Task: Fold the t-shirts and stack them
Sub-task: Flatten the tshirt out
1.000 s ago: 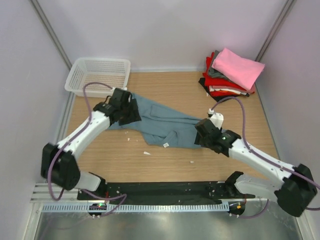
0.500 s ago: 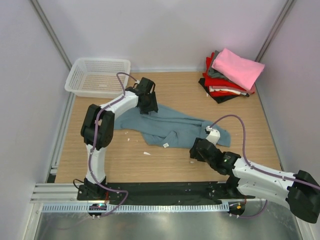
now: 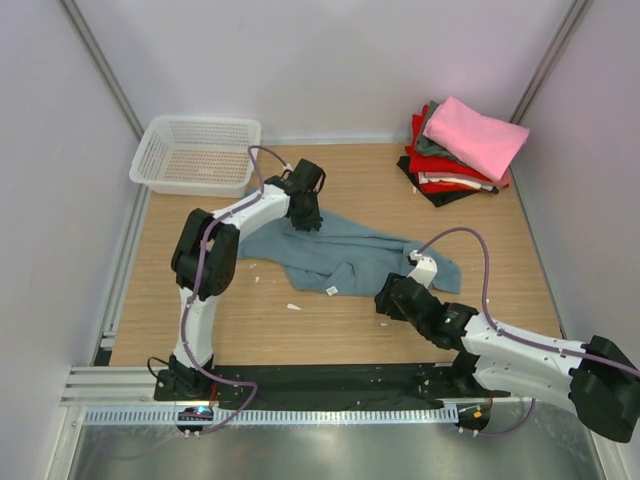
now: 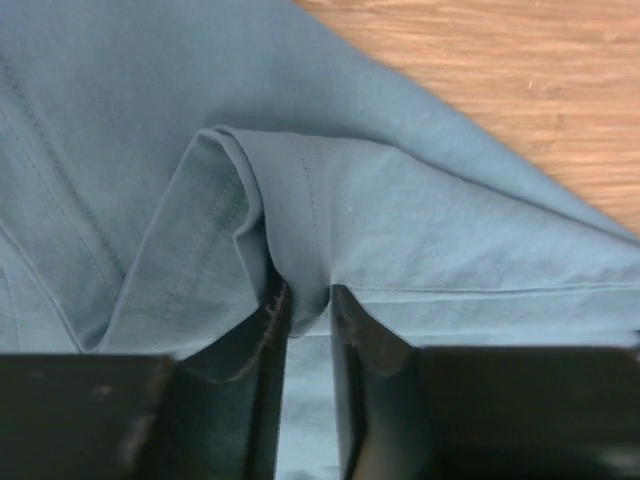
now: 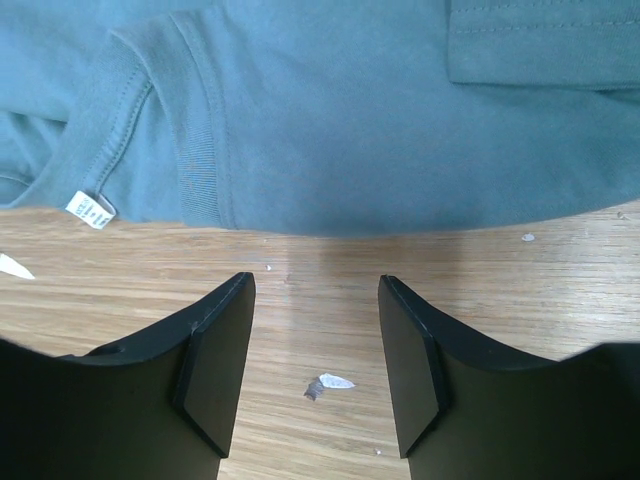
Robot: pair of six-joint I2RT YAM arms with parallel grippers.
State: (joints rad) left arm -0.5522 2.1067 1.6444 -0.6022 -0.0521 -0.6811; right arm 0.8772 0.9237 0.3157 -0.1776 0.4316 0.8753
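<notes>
Teal t-shirt [image 3: 340, 255] crumpled on the table [image 3: 480, 230], left pincer [image 4: 308, 310] nipping a raised fold of it, right pincer [image 5: 315, 340] spread wide just beside its hem.

I see my right gripper [image 5: 315, 284] with its jaws spread wide over the bare wooden bench [image 5: 120, 290]. Just beyond the fingertips lies the teal-blue t-shirt [image 5: 330, 140], filling the top of the view. Its ribbed neckband [image 5: 195, 130] curves down at the left, with a small white label [image 5: 90, 208] at the cloth's edge. A stitched sleeve hem [image 5: 540, 55] shows at top right. A pale scrap [image 5: 328, 382] lies on the wood between the black fingers [image 5: 215, 365].
</notes>
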